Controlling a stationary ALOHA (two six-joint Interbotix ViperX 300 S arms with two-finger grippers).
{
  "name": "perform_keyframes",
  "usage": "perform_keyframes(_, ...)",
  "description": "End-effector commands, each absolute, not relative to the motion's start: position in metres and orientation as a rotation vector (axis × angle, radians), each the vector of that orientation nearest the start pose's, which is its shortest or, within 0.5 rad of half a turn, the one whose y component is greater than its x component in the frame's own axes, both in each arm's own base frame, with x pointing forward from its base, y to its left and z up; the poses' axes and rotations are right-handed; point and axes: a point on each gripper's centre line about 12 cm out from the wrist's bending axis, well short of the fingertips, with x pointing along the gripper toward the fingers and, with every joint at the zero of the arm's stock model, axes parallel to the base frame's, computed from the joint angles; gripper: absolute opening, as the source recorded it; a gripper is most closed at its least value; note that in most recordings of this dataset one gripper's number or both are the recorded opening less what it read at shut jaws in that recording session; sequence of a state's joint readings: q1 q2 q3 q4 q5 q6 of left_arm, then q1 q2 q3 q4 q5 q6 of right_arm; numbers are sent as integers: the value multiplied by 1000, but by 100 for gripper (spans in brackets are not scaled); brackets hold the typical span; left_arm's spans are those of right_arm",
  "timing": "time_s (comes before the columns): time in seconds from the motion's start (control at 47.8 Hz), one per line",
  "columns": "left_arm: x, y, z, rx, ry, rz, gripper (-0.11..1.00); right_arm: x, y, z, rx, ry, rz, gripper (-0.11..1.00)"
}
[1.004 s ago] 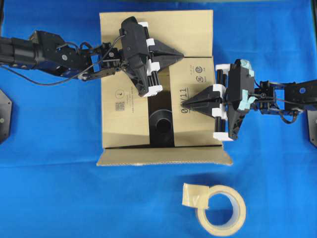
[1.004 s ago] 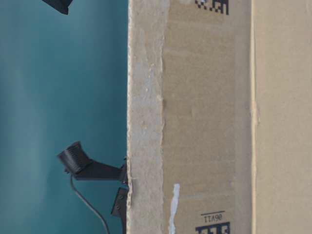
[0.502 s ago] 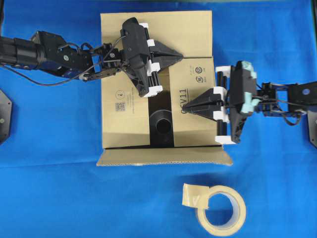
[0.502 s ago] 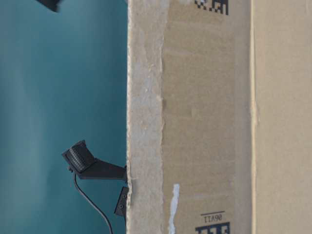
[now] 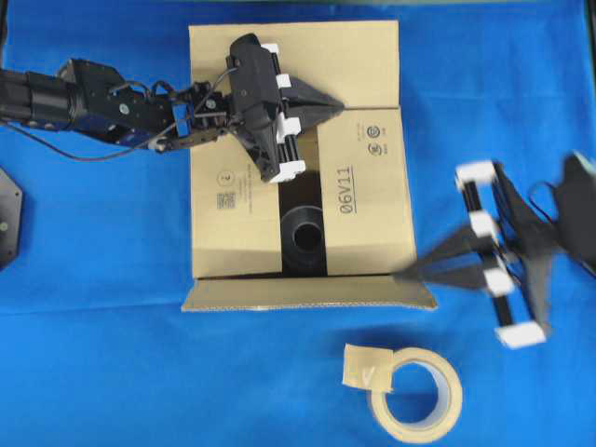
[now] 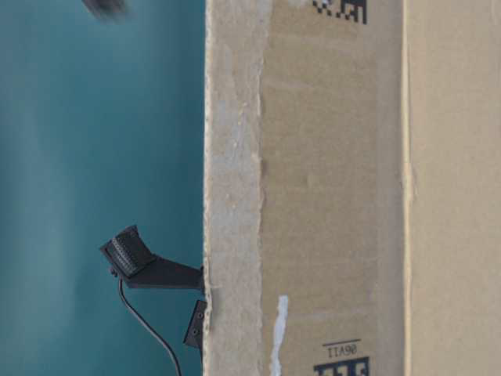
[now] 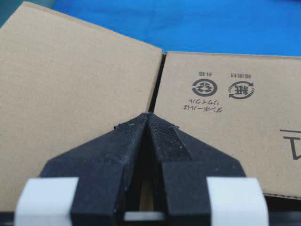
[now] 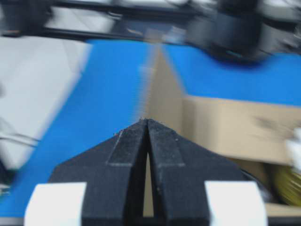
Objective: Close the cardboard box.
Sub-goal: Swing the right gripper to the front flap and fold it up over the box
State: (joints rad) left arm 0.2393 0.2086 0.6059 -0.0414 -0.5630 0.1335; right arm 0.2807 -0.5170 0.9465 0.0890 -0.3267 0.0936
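Swinging off the cardboard box [image 5: 363, 177], right pincer [image 5: 402, 272] reaches its corner.

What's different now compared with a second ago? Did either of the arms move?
The right gripper, shut and empty, swung off the printed flap of the large brown cardboard box to its near right corner, blurred with motion. The left gripper, also shut, stayed over the far flap. Flaps, the central gap and the beige tape roll look unchanged.

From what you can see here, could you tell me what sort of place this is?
Most likely a robot lab's tabletop test station: a blue cloth covers the work surface, the left gripper and right gripper work over one cardboard box, and a tape roll lies nearby.
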Motion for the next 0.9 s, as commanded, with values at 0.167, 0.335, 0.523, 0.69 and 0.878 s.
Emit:
perform_keyframes(0.167, 427, 107, 169, 75, 243, 248, 0, 277, 124, 272, 129, 140, 395, 0)
perform_keyframes(0.335, 427, 107, 169, 74, 242, 248, 0, 282, 134, 245, 110, 225, 408, 0)
perform_keyframes(0.523, 428, 105, 169, 74, 242, 244, 0, 286, 135, 227, 108, 265, 400, 0)
perform_keyframes(0.69, 428, 106, 169, 71, 242, 245, 0, 287, 130, 230, 112, 259, 386, 0)
perform_keyframes(0.878, 428, 104, 169, 71, 240, 241, 0, 287, 109, 236, 124, 238, 324, 0)
